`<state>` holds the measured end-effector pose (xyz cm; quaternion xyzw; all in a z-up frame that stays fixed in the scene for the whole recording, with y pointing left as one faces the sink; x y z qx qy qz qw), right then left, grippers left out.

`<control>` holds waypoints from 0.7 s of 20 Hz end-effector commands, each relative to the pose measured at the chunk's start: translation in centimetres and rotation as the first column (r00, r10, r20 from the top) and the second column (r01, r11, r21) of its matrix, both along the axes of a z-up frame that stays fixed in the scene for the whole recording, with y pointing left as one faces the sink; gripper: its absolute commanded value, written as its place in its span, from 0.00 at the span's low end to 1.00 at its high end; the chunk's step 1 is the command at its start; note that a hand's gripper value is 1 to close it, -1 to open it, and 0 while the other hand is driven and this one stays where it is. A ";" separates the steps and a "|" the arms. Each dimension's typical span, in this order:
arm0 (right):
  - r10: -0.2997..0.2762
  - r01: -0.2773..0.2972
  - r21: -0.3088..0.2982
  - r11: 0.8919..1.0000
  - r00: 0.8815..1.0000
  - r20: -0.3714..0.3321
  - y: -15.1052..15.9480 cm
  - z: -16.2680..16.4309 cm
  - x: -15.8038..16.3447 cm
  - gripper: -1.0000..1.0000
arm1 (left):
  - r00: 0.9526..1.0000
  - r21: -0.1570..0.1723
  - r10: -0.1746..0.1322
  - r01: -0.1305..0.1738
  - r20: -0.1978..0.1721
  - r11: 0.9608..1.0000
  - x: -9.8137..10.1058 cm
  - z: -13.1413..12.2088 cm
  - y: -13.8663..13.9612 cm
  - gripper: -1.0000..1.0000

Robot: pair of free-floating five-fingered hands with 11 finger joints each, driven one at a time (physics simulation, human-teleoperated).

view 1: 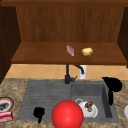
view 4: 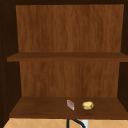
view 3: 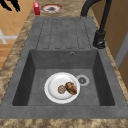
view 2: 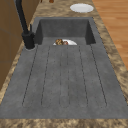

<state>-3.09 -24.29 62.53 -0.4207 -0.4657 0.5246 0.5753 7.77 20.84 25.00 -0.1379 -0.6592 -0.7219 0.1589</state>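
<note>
Two black hands hung in the air, and neither had hold of anything. Nearest the camera in the front view, a big red ball [view 1: 67, 115] hung in the air, hiding part of the near rim of the basin. Just left of it, the left hand [view 1: 39, 112] floated above and in front of the counter, small and bunched; whether its fingers were curled or loose, I could not tell. Behind the ball, down in the basin [view 1: 100, 100], lay a white plate [view 1: 90, 111] carrying brown food scraps [view 1: 89, 105]; the right side view showed that plate [view 3: 56, 87] on the basin floor, just beside the drain [view 3: 82, 80]. Over at the right, the right hand [view 1: 113, 85] hovered above the basin's right wall, fingers spread, nothing in them, well apart from the plate.

On the left counter sat a dark-centred plate [view 1: 5, 103] with a red box [view 1: 6, 116] just in front. Further back, the black faucet [view 1: 67, 75] stood behind the sink. Farthest of all, on the cabinet's lower shelf [view 1: 45, 53], a pinkish block [view 1: 70, 50] stood near a yellow sponge [view 1: 87, 51], apart from each other; the upper view showed the same pair.
</note>
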 end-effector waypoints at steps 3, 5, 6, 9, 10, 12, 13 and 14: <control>0.000 0.002 -0.051 0.999 0.999 0.043 1.5 -2.9 -1.5 0.00 | 1.000 0.000 0.000 0.000 0.000 1.000 0.0 0.0 0.0 0.50; 0.001 0.000 -0.037 0.999 1.000 0.023 1.7 -3.9 -0.9 0.00 | 1.000 0.000 0.000 0.000 0.000 1.000 0.0 0.0 0.0 0.50; 0.000 0.001 -0.037 0.999 1.000 0.026 1.9 -4.6 -0.7 0.00 | 1.000 0.000 0.000 0.000 0.000 1.000 0.0 0.0 0.0 0.50; 0.000 0.001 -0.037 0.999 1.000 0.009 2.2 -6.9 0.6 0.00 | 1.000 0.000 0.000 0.000 0.000 1.000 0.0 0.0 0.0 0.50; 0.000 0.001 -0.044 0.999 1.000 0.004 2.6 -7.8 1.1 0.00 | 1.000 0.000 0.000 0.000 0.000 1.000 0.0 0.0 0.0 0.50; -0.001 0.000 -0.047 0.999 1.000 -0.010 2.9 -9.5 2.2 0.00 | 1.000 0.000 0.000 0.000 0.000 1.000 0.0 0.0 0.0 0.50; -0.001 0.000 -0.041 0.999 1.000 -0.020 3.0 -10.3 2.9 0.00 | 1.000 0.000 0.000 0.000 0.000 1.000 0.0 0.0 0.0 0.50; -0.001 0.000 -0.041 0.999 1.000 -0.024 3.0 -11.1 3.7 0.00 | 1.000 0.000 0.000 0.000 0.000 1.000 0.0 0.0 0.0 0.50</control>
